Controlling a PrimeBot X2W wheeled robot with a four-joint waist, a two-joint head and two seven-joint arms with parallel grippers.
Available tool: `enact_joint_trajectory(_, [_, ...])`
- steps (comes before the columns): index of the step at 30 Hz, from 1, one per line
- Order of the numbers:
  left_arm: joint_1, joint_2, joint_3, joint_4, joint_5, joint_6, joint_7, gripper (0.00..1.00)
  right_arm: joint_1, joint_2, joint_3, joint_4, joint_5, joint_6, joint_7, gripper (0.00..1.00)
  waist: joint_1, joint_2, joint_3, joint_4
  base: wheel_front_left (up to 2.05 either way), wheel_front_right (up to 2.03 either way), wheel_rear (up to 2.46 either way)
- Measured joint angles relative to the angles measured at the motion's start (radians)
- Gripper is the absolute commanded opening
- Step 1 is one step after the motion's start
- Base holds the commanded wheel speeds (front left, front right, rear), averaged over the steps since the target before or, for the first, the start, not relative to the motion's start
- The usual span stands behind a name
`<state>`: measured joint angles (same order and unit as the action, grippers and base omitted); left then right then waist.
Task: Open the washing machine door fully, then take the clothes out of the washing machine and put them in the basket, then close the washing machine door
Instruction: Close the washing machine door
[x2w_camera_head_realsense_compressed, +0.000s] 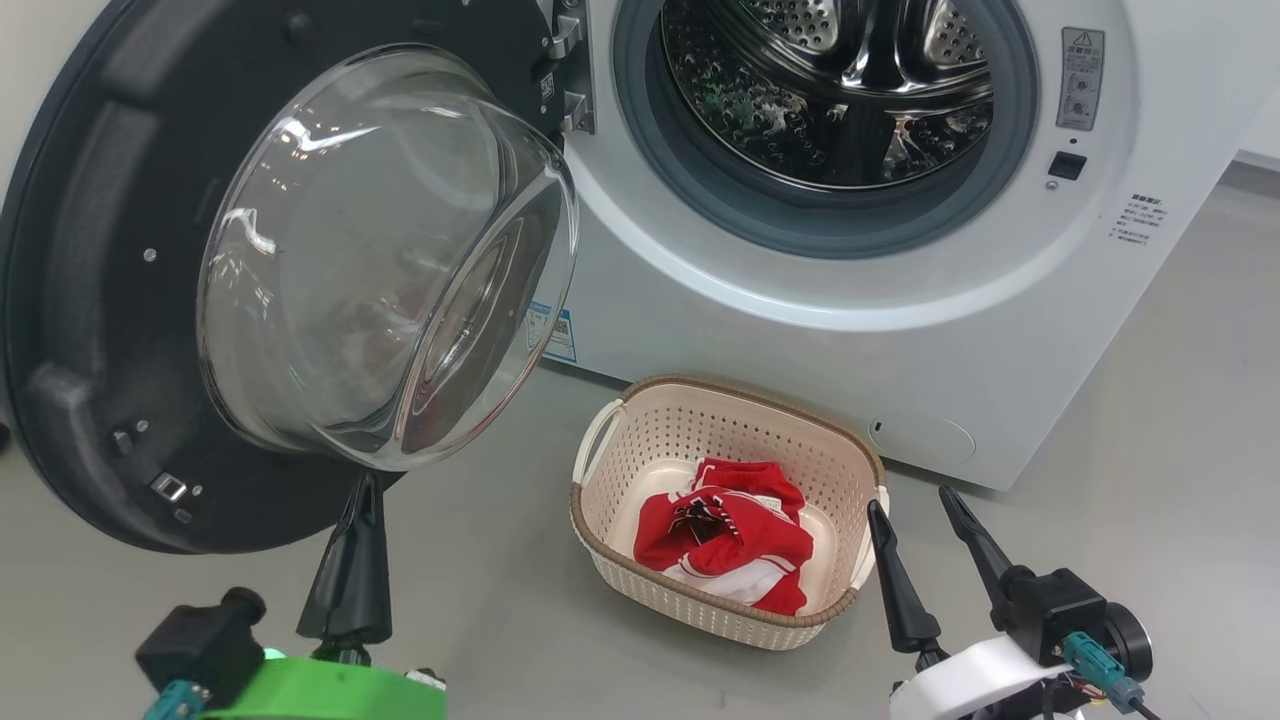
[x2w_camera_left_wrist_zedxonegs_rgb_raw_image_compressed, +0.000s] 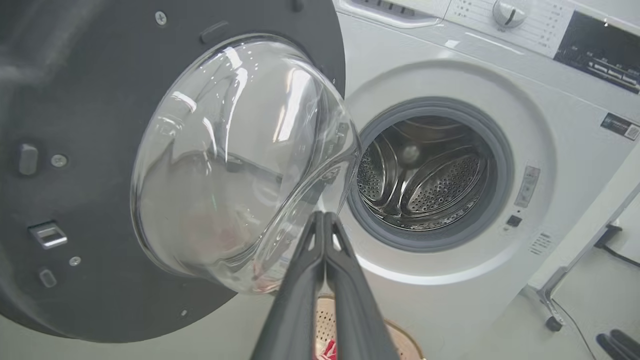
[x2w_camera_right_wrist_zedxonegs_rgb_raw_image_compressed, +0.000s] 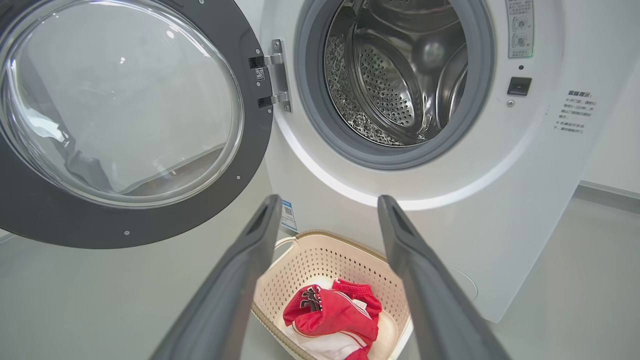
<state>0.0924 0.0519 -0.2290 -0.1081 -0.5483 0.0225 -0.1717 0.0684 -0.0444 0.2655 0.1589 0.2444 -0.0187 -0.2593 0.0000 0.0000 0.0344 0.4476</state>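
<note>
Floor (x2w_camera_head_realsense_compressed: 1150, 420): plain grey, smooth; everything listed stands on or above it.
Washing machine (x2w_camera_head_realsense_compressed: 800, 330): white front-loader, filling the upper right of the head view; its round opening is uncovered.
Washing machine door (x2w_camera_head_realsense_compressed: 90, 300): round, black, swung wide on its hinge (x2w_camera_head_realsense_compressed: 570, 75) to the left of the opening, with its inner face turned towards the robot.
Glass bowl (x2w_camera_head_realsense_compressed: 380, 260): clear, bulging out from the middle of the door, full of reflections.
Rubber ring (x2w_camera_head_realsense_compressed: 700, 190): grey, framing the opening.
Drum (x2w_camera_head_realsense_compressed: 830, 90): perforated steel, shiny; no fabric can be seen in the part that shows.
Basket (x2w_camera_head_realsense_compressed: 700, 420): cream plastic with perforated sides, a brown rim and white side handles; on the floor just in front of the machine, below the opening.
Clothes (x2w_camera_head_realsense_compressed: 740, 545): red fabric with white trim and a small black mark, lying bunched in the basket's bottom.
Left gripper (x2w_camera_head_realsense_compressed: 365, 480): fingers pressed together with nothing between them; the tip points at the door's lower edge under the glass bowl, and contact cannot be told.
Right gripper (x2w_camera_head_realsense_compressed: 910, 498): fingers spread wide and empty, just beside the basket's right end, above the floor.
Sticker (x2w_camera_head_realsense_compressed: 555, 335): small, blue and white, on the machine's front, partly behind the glass bowl.
</note>
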Motion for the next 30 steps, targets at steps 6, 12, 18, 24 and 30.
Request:
enact_joint_trajectory(6, [0.0, -0.011, 0.039, -0.077, -0.374, -0.104, -0.024, 0.0, 0.0, 0.0, 0.0, 0.0, 0.0, 0.0, 0.0, 1.0, 0.0, 0.0, -0.002, 0.002, 0.0, 0.0, 0.0])
enact_joint_trajectory(12, [-0.001, -0.008, 0.058, -0.137, -0.632, -0.124, -0.044, 0.0, -0.001, 0.0, 0.0, 0.0, 0.0, 0.0, 0.0, 1.0, 0.0, 0.0, -0.005, 0.003, 0.0, 0.0, 0.0])
enact_joint_trajectory(18, [-0.027, -0.008, 0.149, -0.185, -0.8, -0.124, -0.05, 0.0, -0.001, 0.0, -0.001, -0.003, 0.0, -0.003, 0.0, 1.0, 0.0, 0.0, -0.002, 0.007, 0.0, 0.0, 0.0])
enact_joint_trajectory(24, [-0.11, -0.006, 0.285, -0.218, -0.85, -0.125, -0.05, 0.0, -0.001, 0.0, -0.002, -0.009, 0.0, -0.003, 0.0, 1.0, 0.0, 0.0, 0.013, 0.018, 0.0, 0.0, 0.0])
enact_joint_trajectory(30, [-0.174, 0.062, 0.407, -0.188, -0.922, -0.124, -0.04, 0.0, -0.009, -0.003, -0.002, -0.012, -0.004, -0.003, 0.0, 1.0, 0.0, 0.0, 0.028, 0.023, 0.0, 0.0, 0.0])
